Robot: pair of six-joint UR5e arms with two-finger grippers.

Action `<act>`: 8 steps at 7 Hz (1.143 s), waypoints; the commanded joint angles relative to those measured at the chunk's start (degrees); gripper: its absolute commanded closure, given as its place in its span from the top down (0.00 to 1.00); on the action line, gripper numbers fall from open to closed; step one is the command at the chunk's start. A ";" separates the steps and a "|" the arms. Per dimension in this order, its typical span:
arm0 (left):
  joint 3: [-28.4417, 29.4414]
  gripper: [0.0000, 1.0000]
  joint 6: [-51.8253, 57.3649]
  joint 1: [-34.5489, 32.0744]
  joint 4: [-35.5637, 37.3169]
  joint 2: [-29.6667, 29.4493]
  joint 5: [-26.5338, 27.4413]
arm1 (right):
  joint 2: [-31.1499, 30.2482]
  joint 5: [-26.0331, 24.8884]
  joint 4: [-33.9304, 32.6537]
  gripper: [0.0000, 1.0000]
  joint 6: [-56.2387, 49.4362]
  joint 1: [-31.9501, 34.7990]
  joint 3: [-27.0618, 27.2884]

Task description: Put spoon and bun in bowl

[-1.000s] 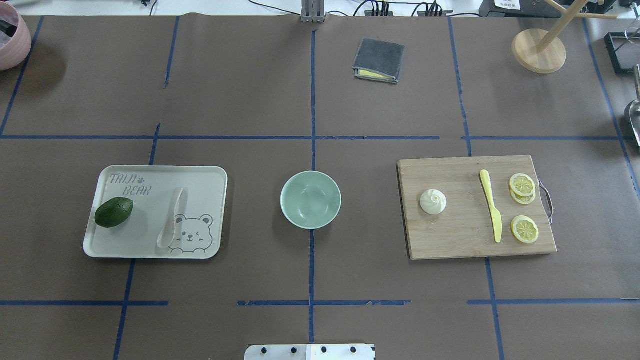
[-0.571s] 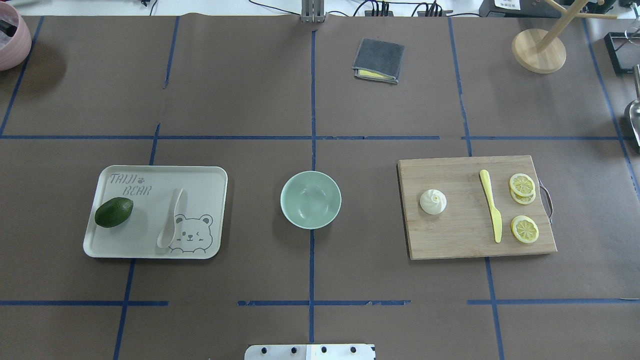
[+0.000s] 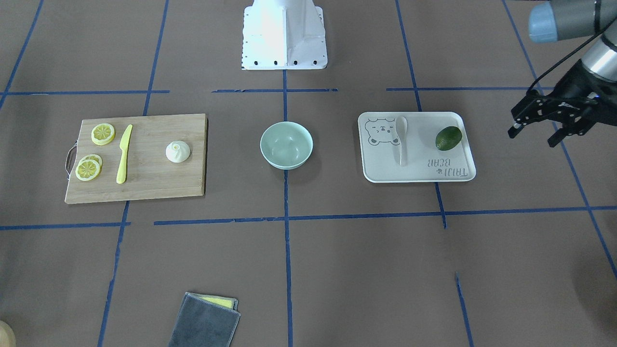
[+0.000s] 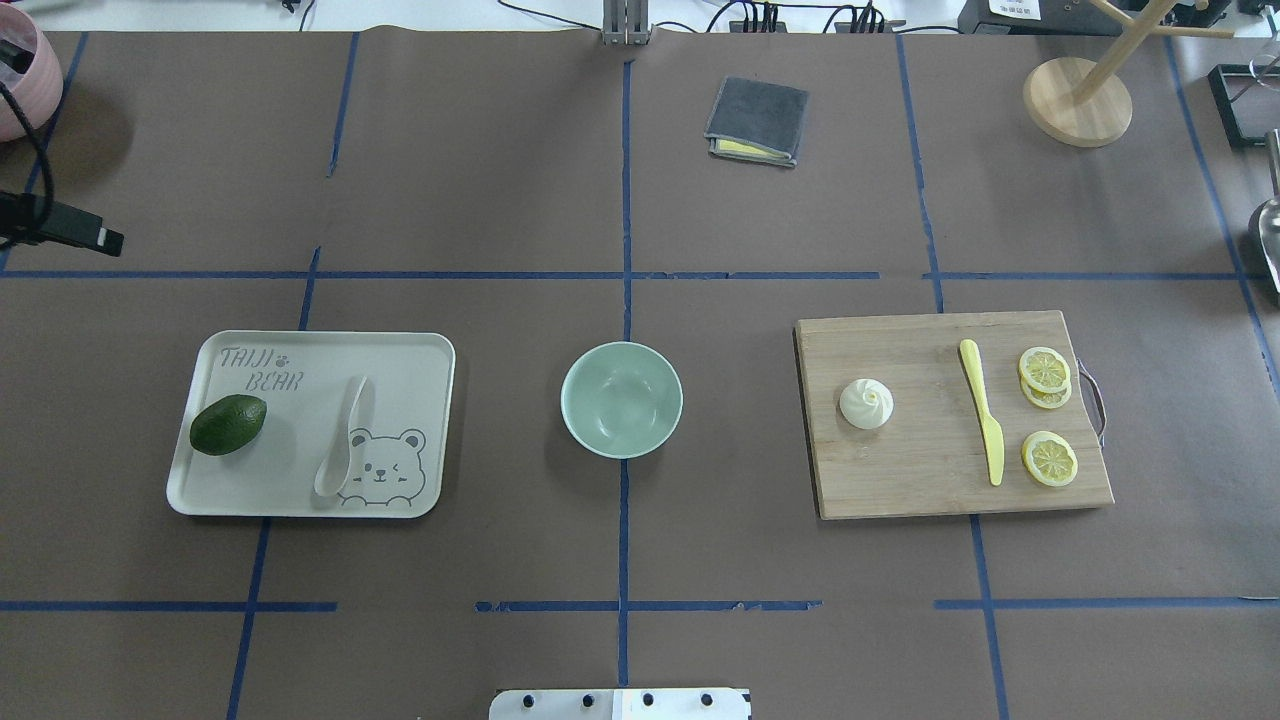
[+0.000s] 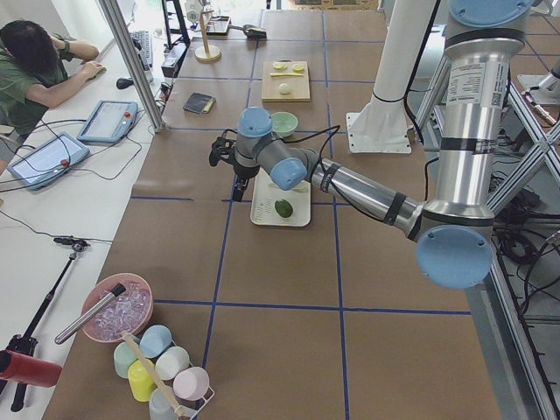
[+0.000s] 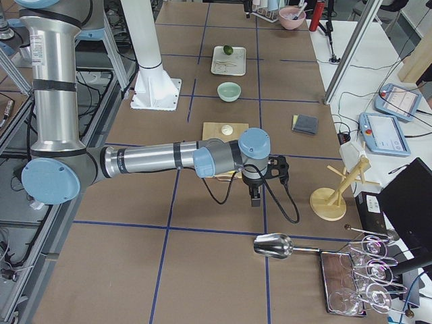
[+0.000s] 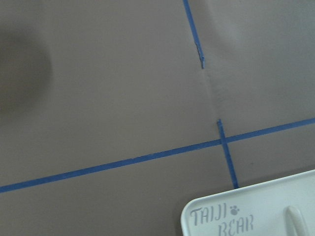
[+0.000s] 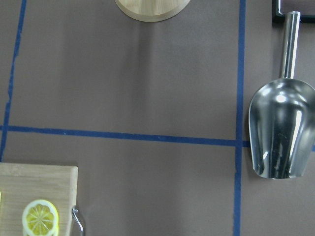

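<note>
The off-white spoon (image 4: pixel 340 440) lies on the white bear-print tray (image 4: pixel 400 350), next to a green avocado (image 4: pixel 228 424). The spoon also shows in the front view (image 3: pixel 401 140). The mint-green bowl (image 4: pixel 621 399) stands empty at the table's middle. The white bun (image 4: pixel 866 404) sits on the wooden cutting board (image 4: pixel 920 480). My left gripper (image 3: pixel 531 137) is open and empty, in the air beyond the tray's outer side. One of its fingers (image 4: pixel 80 236) shows at the overhead view's left edge. My right gripper (image 6: pixel 266 182) shows only in the right side view, past the board; it is open.
A yellow plastic knife (image 4: pixel 982 410) and lemon slices (image 4: pixel 1048 458) lie on the board. A grey cloth (image 4: pixel 757 120) lies at the back. A wooden stand (image 4: pixel 1077 100) and a metal scoop (image 8: pixel 280 132) are at the far right. A pink bowl (image 4: pixel 25 80) is at the back left.
A part of my left gripper has come into the overhead view at its left edge. The spoon, bun and bowl have not moved.
</note>
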 commanded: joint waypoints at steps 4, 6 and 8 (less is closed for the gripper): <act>4.01 0.97 -23.48 23.31 -2.22 -6.33 20.08 | 0.11 2.99 7.05 1.00 12.38 -5.65 1.95; 5.59 0.92 -28.13 28.06 -2.31 -6.77 22.81 | 0.11 2.73 7.05 1.00 12.74 -6.53 2.48; 8.31 0.85 -28.24 29.05 -2.22 -8.17 24.32 | 0.19 2.64 6.96 1.00 13.71 -6.97 3.10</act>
